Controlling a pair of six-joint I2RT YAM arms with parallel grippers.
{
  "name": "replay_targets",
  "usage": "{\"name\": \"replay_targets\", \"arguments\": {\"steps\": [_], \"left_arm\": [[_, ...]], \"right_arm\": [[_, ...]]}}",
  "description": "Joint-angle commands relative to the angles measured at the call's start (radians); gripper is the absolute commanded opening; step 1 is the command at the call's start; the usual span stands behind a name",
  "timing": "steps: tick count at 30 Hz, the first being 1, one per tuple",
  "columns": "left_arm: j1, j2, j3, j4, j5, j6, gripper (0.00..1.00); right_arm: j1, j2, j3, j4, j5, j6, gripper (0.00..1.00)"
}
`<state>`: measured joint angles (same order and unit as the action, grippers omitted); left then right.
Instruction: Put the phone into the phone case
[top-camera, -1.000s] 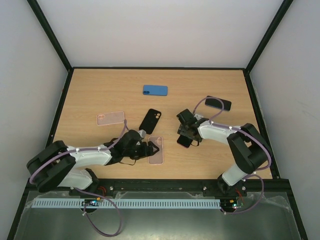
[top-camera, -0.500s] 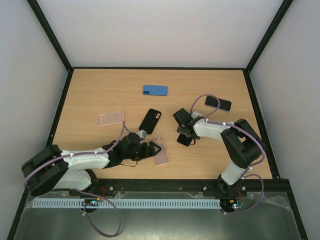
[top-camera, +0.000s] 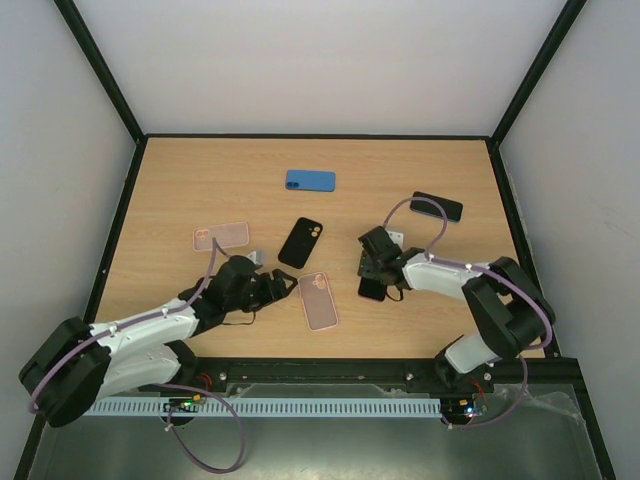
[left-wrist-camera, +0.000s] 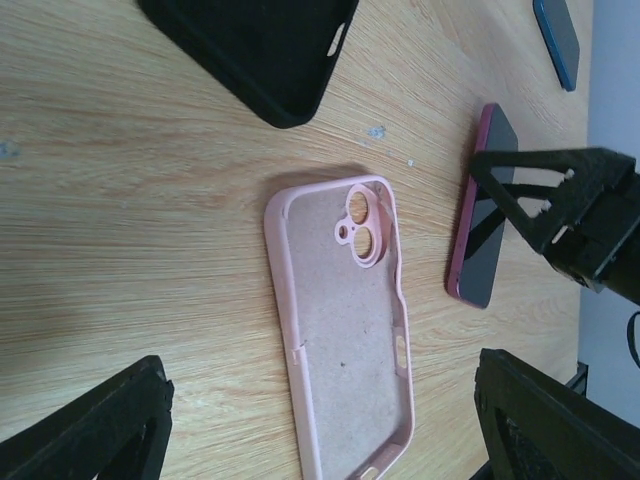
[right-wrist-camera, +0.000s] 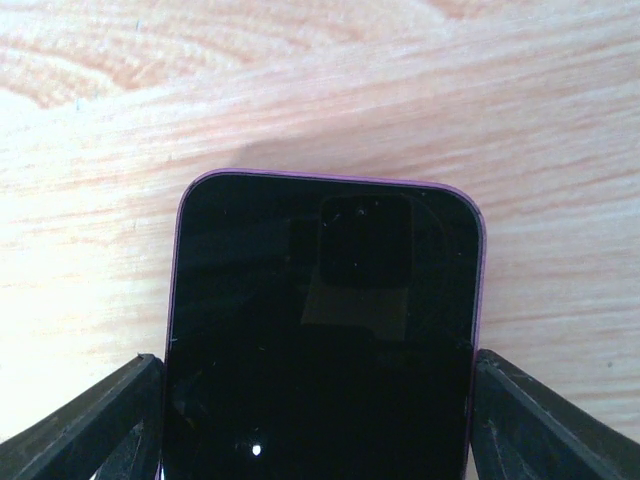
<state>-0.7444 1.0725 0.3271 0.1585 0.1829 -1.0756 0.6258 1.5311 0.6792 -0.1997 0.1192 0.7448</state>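
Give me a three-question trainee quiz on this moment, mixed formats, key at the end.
1. True or false: the right tool is shut on the purple-edged phone.
2. Which item lies on the table just ahead of the open left tool? A) a blue case B) the pink case C) a black phone
3. Short answer: does that pink case lie with its open side up or down?
Key: 1 true; 2 B; 3 up.
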Motion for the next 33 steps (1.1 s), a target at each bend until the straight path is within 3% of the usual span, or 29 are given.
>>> {"name": "replay_targets", "arguments": {"steps": [1,10,16,25,33], "left_arm": [[0.065,-0.033,-0.031,-0.002,0.080,0.036,0.82],[0.151,-0.045,-0.069,0.025,0.155,0.040,0.79],[0.154,-0.044,-0.079,0.059,0.204,0.026,0.75],[0.144,-0.042,-0.113,0.224,0.332,-0.037,0.62],[0.010,-0.051,-0.135,0.364,0.335,-0.083,0.57]], "right_arm": [[0.003,-0.069,-0.070,-0.054,-0.145,-0.057,0.68],[0.005,-0.316,-0.111,0.005,-0.365,-0.060,0.64],[0.014,-0.422,-0.158,0.163,-0.575,0.007,0.63],[0.087,-0.319,-0.137,0.307,-0.684,0.061,0.62],[0.173,-0.202,-0.098,0.374,-0.677,0.097,0.61]]}}
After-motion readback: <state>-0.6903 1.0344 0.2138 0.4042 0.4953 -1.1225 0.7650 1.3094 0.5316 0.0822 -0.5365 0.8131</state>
